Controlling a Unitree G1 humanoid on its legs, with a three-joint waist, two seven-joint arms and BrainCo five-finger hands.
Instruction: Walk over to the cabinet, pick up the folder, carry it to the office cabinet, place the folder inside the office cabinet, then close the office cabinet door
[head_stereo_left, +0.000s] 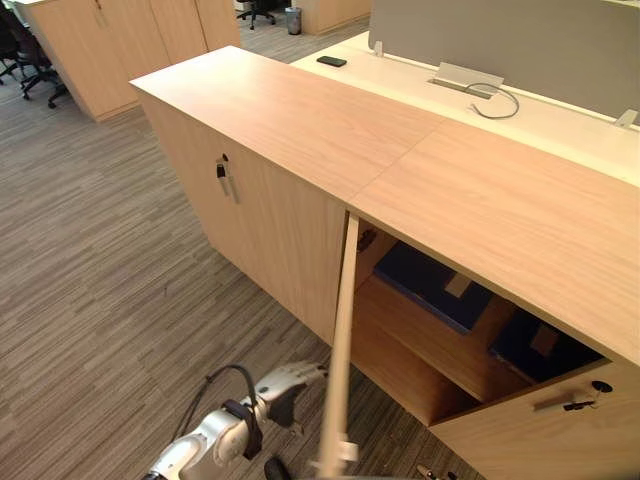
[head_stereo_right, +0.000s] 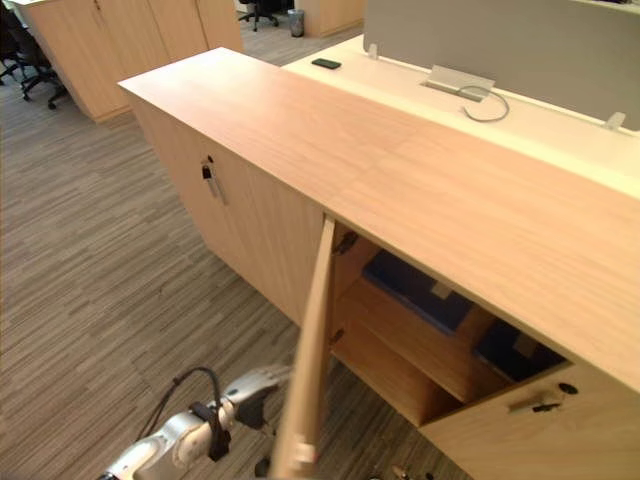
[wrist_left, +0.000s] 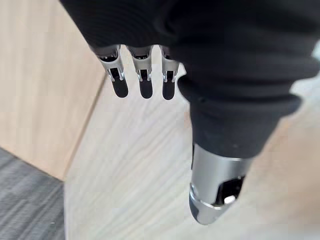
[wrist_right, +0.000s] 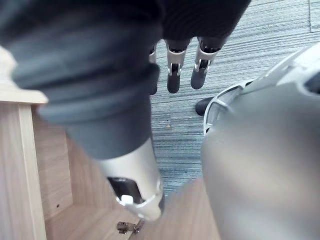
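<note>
The low wooden office cabinet (head_stereo_left: 300, 120) stands in front of me with one door (head_stereo_left: 340, 340) swung open, seen edge-on. Inside, a dark blue folder (head_stereo_left: 435, 285) lies flat on the shelf, and a second dark one (head_stereo_left: 540, 345) sits further right. My left arm (head_stereo_left: 230, 430) reaches in low, just left of the open door. In the left wrist view my left hand (wrist_left: 240, 75) has straight fingers (wrist_left: 145, 85) close to the door's pale wood face and holds nothing. My right hand (wrist_right: 100, 75) hangs open over the carpet beside the cabinet's lower edge, also empty.
The right-hand door (head_stereo_left: 575, 403) and the left unit's door (head_stereo_left: 222, 172) are closed, each with a key. Behind the cabinet is a desk with a grey partition (head_stereo_left: 500, 40), a phone (head_stereo_left: 331, 61) and a cable box (head_stereo_left: 468, 77). More cabinets (head_stereo_left: 110, 40) and chairs (head_stereo_left: 30, 60) stand far left.
</note>
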